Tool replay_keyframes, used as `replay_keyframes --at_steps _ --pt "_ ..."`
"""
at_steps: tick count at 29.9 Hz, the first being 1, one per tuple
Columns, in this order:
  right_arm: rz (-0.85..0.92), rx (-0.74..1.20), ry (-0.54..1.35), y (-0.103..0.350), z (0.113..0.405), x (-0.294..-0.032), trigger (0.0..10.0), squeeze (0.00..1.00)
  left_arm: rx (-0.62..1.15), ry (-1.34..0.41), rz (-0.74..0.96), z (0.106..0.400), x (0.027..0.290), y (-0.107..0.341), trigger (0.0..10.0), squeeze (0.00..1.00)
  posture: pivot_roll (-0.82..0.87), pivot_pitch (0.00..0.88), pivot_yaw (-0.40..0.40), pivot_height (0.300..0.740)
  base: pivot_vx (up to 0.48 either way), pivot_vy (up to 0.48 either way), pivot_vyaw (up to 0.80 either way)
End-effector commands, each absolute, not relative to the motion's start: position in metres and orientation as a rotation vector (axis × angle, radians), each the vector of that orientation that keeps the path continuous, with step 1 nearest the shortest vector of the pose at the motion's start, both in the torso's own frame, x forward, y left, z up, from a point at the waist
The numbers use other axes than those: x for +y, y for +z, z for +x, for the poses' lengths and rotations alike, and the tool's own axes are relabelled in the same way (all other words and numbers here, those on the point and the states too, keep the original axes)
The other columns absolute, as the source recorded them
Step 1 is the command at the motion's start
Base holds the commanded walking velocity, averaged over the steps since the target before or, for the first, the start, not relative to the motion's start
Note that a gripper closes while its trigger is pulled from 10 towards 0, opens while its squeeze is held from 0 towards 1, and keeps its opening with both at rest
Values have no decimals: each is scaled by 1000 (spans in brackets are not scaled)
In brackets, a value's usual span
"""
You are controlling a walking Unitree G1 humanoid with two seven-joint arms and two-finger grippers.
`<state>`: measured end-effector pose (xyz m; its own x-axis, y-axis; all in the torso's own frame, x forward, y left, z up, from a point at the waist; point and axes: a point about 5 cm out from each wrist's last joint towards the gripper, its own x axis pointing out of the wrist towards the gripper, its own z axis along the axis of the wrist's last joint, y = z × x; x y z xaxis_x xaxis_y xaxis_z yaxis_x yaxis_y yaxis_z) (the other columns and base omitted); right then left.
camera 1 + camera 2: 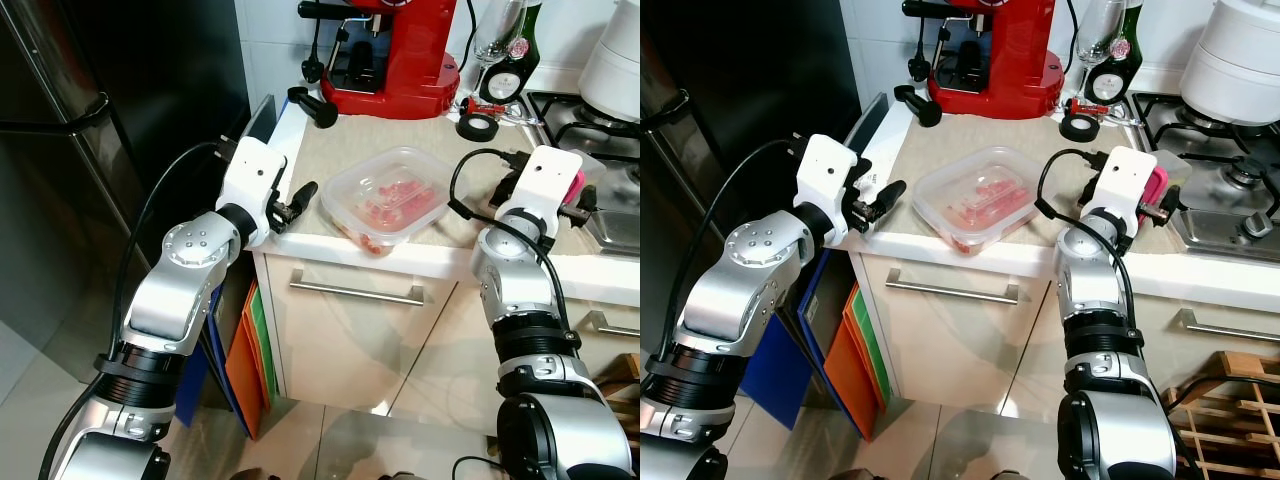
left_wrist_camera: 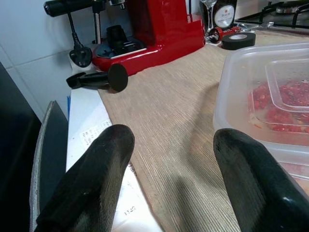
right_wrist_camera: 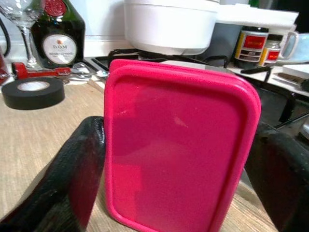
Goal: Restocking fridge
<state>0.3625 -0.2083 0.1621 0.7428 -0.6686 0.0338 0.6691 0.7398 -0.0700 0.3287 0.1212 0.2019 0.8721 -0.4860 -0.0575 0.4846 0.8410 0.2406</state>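
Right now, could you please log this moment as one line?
left tool open beside clear plastic food container | right tool around pink rectangular lid | black fridge shut

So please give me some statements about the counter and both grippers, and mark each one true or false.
1. The right gripper has its fingers on either side of a pink lid. True.
2. The left gripper is shut on the clear container. False: it is open, beside the container and apart from it.
3. The container holds red food. True.
4. The coffee machine is blue. False: it is red.
5. A roll of black tape lies on the counter. True.
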Motion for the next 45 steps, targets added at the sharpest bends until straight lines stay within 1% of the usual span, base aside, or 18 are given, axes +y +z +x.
replay_keyframes --at_steps 1,14,18,21,23,27,29,34,36,38,39,41,45 --pt "-39 71 -747 147 360 -214 0 0 -17 -503 267 331 124 208 10000 0 22 0 17 740 0 0 0" --pt "59 57 -664 147 364 -211 0 0 -17 -501 272 332 127 209 10000 0 25 0 22 740 0 0 0" --pt "52 -2 -620 157 367 -208 0 0 -18 -502 270 332 126 210 10000 0 24 0 24 740 0 0 0" --pt "44 -127 -511 176 371 -201 0 0 -26 -505 261 332 124 209 10000 0 19 0 24 740 0 0 0" --pt "50 -142 -496 178 371 -200 0 0 -29 -506 258 332 124 210 10000 0 19 0 23 740 0 0 0" --pt "-61 -291 -423 197 366 -192 0 0 -36 -495 222 331 119 206 10000 0 12 0 17 740 0 0 0" --pt "-87 -336 -397 202 363 -190 0 0 -38 -471 175 332 118 204 10000 0 9 0 15 740 0 0 0" --pt "-171 -415 -402 210 354 -190 0 0 -73 -414 95 332 116 203 10000 0 8 0 -1 740 0 0 0" --pt "-247 -506 -400 221 345 -190 0 0 -128 -397 63 330 113 204 10000 0 4 0 -7 740 0 0 0" --pt "-269 -540 -407 225 339 -192 0 0 -150 -404 64 329 108 203 10000 0 4 0 -7 740 0 0 0" --pt "-275 -552 -417 227 337 -195 0 0 -205 -377 85 328 108 206 10000 0 4 0 -8 740 0 0 0" --pt "-290 -570 -437 230 333 -199 0 0 -219 -363 107 329 107 204 10000 0 3 0 -4 740 0 0 0" --pt "-320 -557 -480 223 326 -210 0 0 -182 -342 16 329 110 199 10000 0 3 0 -1 740 0 0 0"
